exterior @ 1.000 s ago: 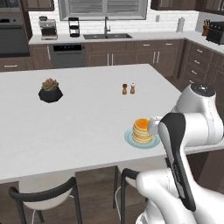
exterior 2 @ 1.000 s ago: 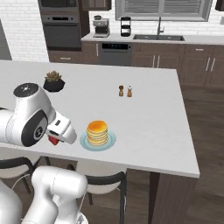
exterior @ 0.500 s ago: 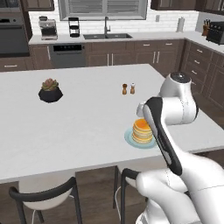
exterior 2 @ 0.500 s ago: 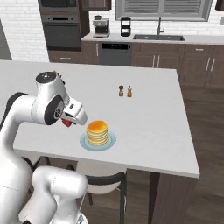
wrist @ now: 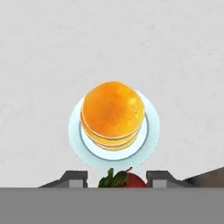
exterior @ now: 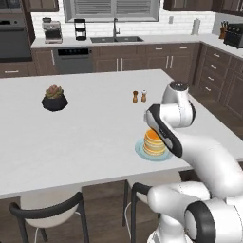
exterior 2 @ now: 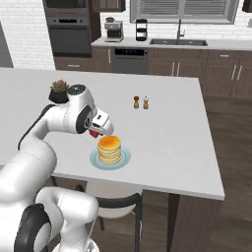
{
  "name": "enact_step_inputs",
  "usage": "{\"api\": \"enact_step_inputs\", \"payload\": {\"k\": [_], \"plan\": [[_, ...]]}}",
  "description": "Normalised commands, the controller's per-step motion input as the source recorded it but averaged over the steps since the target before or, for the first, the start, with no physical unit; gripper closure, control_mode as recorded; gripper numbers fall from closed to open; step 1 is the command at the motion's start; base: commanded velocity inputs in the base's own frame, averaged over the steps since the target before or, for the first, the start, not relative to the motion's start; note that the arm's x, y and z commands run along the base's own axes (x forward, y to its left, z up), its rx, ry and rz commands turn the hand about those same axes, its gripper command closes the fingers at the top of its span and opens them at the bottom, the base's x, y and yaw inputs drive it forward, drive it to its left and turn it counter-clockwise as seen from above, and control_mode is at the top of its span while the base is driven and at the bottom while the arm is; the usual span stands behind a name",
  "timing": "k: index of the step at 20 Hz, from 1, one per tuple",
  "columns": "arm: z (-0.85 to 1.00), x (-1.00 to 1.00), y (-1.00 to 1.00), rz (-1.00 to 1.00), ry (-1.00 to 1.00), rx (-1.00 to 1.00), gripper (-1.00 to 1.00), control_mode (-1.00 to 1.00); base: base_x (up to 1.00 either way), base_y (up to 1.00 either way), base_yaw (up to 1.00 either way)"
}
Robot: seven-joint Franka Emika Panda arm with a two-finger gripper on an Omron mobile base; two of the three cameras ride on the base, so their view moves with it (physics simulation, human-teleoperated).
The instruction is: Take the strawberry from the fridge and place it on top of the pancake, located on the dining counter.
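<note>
The pancake is a golden stack on a pale bluish plate on the white dining counter. My gripper is shut on the strawberry, red with green leaves, held between the fingertips just short of the plate's near rim. From the right base view the gripper hovers with the strawberry just left of and slightly above the pancake. In the left base view my forearm crosses in front of the pancake. The fridge is out of view.
Salt and pepper shakers stand beyond the plate, and a potted plant sits far left on the counter. Stools tuck under the near edge. The brown kitchen counter with a sink runs along the back wall.
The arm has swung in over the dining counter with the strawberry, from beside the counter's near edge to right next to the pancake stack. The grip stayed shut.
</note>
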Motion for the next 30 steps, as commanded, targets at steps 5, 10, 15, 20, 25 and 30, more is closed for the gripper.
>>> {"api": "enact_step_inputs", "payload": {"k": [5,10,15,20,25,30], "plan": [[-0.43,0.95,-0.04,-0.03,0.01,0.02,1.00,-1.00,0.00,0.00,0.00],[-0.39,0.51,-0.08,0.00,0.01,0.00,1.00,-1.00,0.00,0.00,0.00],[-0.22,0.14,-0.07,0.00,0.04,0.00,1.00,-1.00,0.00,0.00,0.00],[-0.18,0.04,-0.03,0.00,0.06,0.00,1.00,-1.00,0.00,0.00,0.00],[-0.09,0.02,-0.03,0.00,0.07,0.00,1.00,-1.00,0.00,0.00,0.00],[0.00,0.00,-0.20,0.00,0.05,0.00,1.00,-1.00,0.00,0.00,0.00]]}}
